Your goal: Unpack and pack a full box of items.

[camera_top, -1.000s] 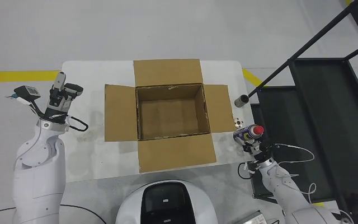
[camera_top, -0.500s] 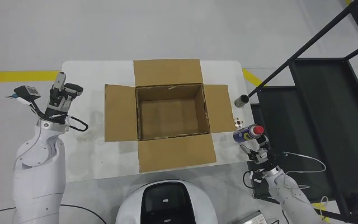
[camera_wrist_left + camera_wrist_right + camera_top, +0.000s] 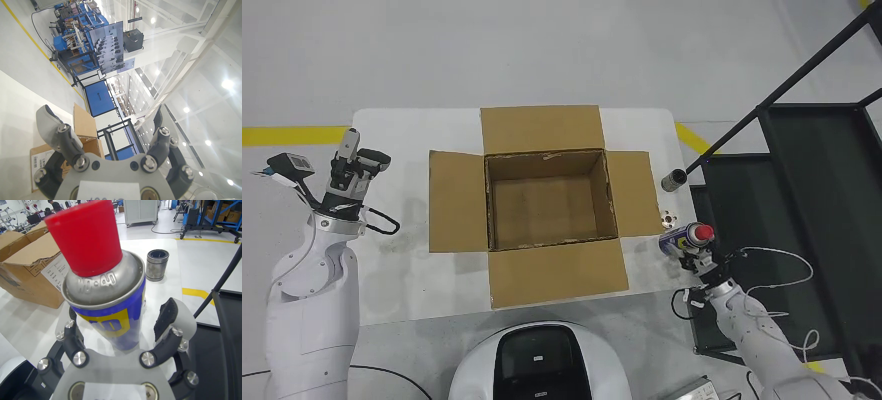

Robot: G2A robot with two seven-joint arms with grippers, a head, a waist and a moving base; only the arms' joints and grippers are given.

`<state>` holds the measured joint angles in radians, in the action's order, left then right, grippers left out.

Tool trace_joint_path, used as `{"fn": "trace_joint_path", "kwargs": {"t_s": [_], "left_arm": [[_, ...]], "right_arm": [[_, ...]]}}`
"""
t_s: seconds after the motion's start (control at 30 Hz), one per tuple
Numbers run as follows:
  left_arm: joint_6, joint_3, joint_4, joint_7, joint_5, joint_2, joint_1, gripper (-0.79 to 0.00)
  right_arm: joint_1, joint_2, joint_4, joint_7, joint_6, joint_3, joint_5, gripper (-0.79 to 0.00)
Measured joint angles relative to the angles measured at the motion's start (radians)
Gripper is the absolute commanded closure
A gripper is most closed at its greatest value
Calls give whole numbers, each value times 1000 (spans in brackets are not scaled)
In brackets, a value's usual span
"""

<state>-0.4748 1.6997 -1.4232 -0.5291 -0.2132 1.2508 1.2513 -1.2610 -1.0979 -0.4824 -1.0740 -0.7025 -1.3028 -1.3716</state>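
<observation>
Red-capped spray can (image 3: 105, 298) upright on tabletop (image 3: 402, 140) just right of the open cardboard box (image 3: 542, 128), inside the right tool (image 3: 121, 315), which is spread wide with its visible pad off the can; left tool (image 3: 103, 113) wide, empty, left of box.

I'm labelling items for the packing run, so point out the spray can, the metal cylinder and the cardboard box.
spray can (image 3: 102, 285): right wrist view, on its silver shoulder.
metal cylinder (image 3: 157, 266): right wrist view, on its side wall.
cardboard box (image 3: 550, 210): top view, on its bare inner floor.
</observation>
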Motion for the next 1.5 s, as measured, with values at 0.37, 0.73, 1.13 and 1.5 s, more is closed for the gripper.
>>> {"fn": "trace_joint_path", "kwargs": {"t_s": [0.37, 0.73, 1.13, 1.5], "left_arm": [[0, 0, 0, 0, 0, 0, 0, -785], [0, 0, 0, 0, 0, 0, 0, -785], [0, 0, 0, 0, 0, 0, 0, -785], [0, 0, 0, 0, 0, 0, 0, -785]], "right_arm": [[5, 0, 36, -43, -2, 20, -16, 0], [-191, 72, -239, -79, 35, -73, 42, 0], [-428, 143, -777, 133, 29, -288, 50, 0], [-474, 133, -1198, 545, 218, -283, 52, 0]]}}
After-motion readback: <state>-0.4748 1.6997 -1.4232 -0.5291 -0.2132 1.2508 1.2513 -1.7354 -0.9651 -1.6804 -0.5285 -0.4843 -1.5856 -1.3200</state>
